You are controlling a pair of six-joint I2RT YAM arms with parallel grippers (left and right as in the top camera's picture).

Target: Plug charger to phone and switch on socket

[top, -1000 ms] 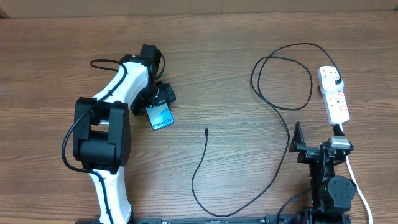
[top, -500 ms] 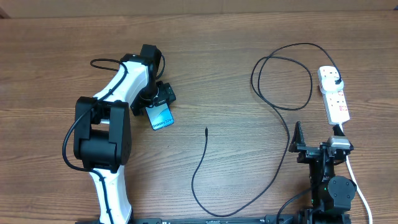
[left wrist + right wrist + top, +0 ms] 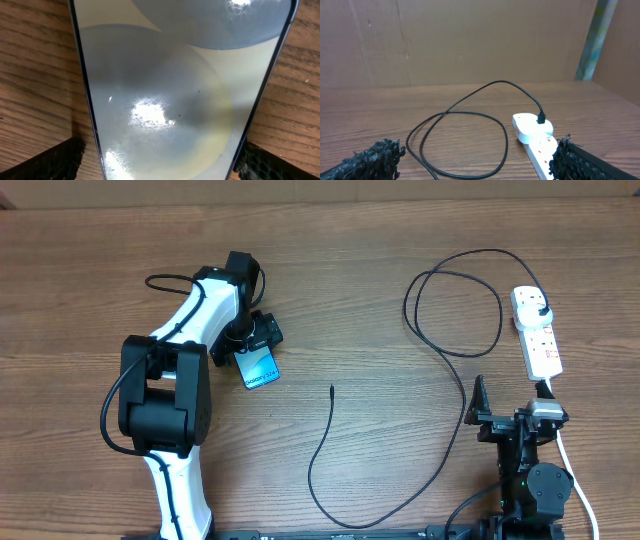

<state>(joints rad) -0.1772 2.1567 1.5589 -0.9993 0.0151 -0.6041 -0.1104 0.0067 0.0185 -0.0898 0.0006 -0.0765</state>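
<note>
At the left end effector (image 3: 159, 161): released, spread wide, set low astride the phone (image 3: 175, 90), with a dark fingertip (image 3: 50, 161) just off each long edge and no clamp on anything. At the right end effector (image 3: 475, 162): likewise released and empty, held raised by the near right corner of the tabletop (image 3: 380, 270), just short of the socket (image 3: 537, 335) and facing it. Outward from the left: phone flat on the tabletop, left of centre, cyan screen up. Outward from the right: socket lying along the right edge, with a black plug (image 3: 538, 307) already seated in its far end. Tracing the charger (image 3: 322, 442) from that plug: one wide loop beside the socket, a long sweep toward the near edge, then back up to the connector tip (image 3: 331, 389), lying free on bare wood to the right of the phone and apart from it. Judged as the opening step: phone bracketed for a hold, nothing plugged at the phone end, red-marked switches too small to read as on or off. Next, probably: close squarely on the phone's edges to pin it, then fetch the thin tip with the other arm and line it up with the port, needing a fine pinch and a straight push. Counted: two arms, two end effectors, one phone, one charger, one socket, one white cord (image 3: 572, 472) trailing off it.
</note>
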